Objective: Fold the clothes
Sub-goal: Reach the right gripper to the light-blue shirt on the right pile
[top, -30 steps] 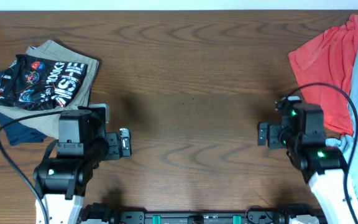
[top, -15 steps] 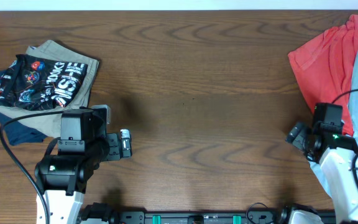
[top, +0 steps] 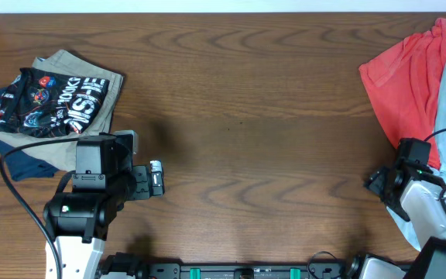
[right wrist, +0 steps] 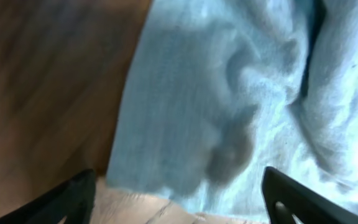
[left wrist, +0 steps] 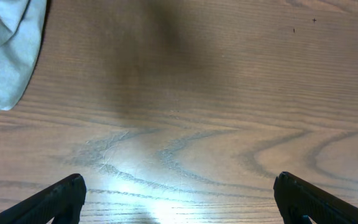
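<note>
Brown wooden table [top: 254, 101] shows under the left gripper [left wrist: 179, 190], jaws wide and empty, while the right gripper [right wrist: 179, 190], jaws also parted, hangs over the crumpled pale blue T-shirt [right wrist: 185, 106].

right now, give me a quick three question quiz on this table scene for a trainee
1. True or false: the left claw is holding a garment.
2. What lies below the right claw in its wrist view? A a towel; B the pale blue T-shirt; C a sock.
3. Fill in: the black garment with white lettering lies on top of a ___.
Key: 1 false; 2 B; 3 khaki garment.
</note>
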You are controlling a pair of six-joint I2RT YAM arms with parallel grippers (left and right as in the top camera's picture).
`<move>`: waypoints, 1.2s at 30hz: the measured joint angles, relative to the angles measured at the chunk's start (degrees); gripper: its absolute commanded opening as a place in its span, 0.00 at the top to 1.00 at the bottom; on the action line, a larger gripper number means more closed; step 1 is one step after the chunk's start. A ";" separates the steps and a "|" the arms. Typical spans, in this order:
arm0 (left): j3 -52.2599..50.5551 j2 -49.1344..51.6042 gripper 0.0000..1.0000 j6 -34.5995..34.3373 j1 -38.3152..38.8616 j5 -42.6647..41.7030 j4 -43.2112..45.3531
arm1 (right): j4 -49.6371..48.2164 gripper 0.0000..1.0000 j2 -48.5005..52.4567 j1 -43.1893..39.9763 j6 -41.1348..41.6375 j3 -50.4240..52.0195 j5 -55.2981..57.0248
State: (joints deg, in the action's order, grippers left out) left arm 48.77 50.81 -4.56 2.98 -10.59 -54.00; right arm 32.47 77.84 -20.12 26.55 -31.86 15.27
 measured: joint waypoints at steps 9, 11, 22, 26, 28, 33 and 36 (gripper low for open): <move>0.00 0.00 0.02 -0.04 0.00 0.00 0.00 | -4.42 0.62 -0.02 -6.40 0.31 2.10 -0.20; 0.00 0.00 0.02 -0.04 0.00 0.00 0.02 | -4.70 0.76 -0.31 -7.76 0.42 2.60 -0.04; 0.00 0.00 0.02 -0.11 0.00 -0.02 0.00 | -1.86 0.99 -0.66 -9.33 0.63 1.68 -5.62; 0.02 0.00 0.02 -0.13 0.00 -0.02 0.00 | 5.20 0.99 -1.14 -9.31 0.33 -2.45 -15.02; 0.02 0.00 0.02 -0.13 0.00 -0.02 0.00 | 8.50 0.99 -1.77 -9.31 -0.50 -6.32 -18.18; 0.02 0.00 0.02 -0.11 0.00 -0.02 -0.02 | 17.84 0.99 -4.13 -9.31 -5.35 -20.39 -23.08; 0.02 0.04 0.02 -0.11 0.00 -0.02 0.00 | 21.29 0.99 -4.85 -9.31 -8.15 -25.73 -24.20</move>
State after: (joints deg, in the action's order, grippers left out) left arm 48.80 50.85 -4.67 2.98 -10.61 -54.00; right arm 53.76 72.99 -29.43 18.39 -57.58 -8.93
